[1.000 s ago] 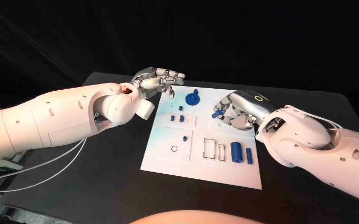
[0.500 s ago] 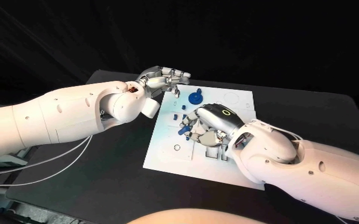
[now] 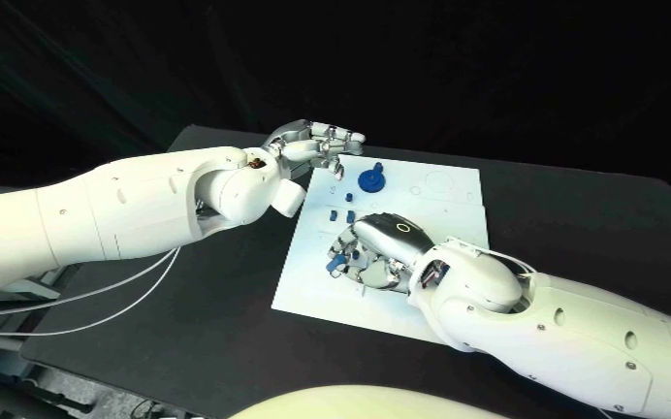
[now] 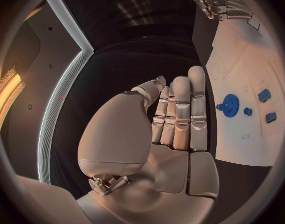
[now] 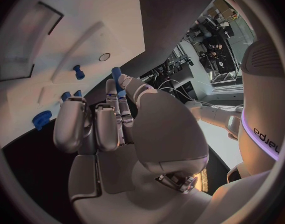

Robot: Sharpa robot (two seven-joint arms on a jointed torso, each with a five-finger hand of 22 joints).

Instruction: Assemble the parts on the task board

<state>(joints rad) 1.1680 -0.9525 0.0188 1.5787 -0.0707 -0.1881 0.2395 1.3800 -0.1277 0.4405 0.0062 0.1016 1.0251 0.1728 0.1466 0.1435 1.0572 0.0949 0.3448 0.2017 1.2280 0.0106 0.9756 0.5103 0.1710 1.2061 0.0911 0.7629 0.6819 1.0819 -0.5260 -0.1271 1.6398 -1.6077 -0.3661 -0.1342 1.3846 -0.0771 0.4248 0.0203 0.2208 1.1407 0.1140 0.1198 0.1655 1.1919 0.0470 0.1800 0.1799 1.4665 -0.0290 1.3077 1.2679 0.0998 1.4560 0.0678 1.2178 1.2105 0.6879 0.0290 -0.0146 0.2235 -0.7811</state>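
The left hand [image 3: 316,143] hovers at the far left corner of the task board [image 3: 448,208], holding nothing, its fingers lying straight and side by side in its wrist view; it is near the blue gear [image 3: 370,180], and a careless sweep could knock the gear off its seat. Further right, the right hand [image 3: 375,249] is low over the board's near half, pinching a small blue peg [image 3: 337,262] between thumb and fingertips; the small round hole [image 5: 104,56] lies close ahead. The hand hides its target from the head camera, so the peg may come down tilted, jam at the rim, or slip from so slight a pinch.
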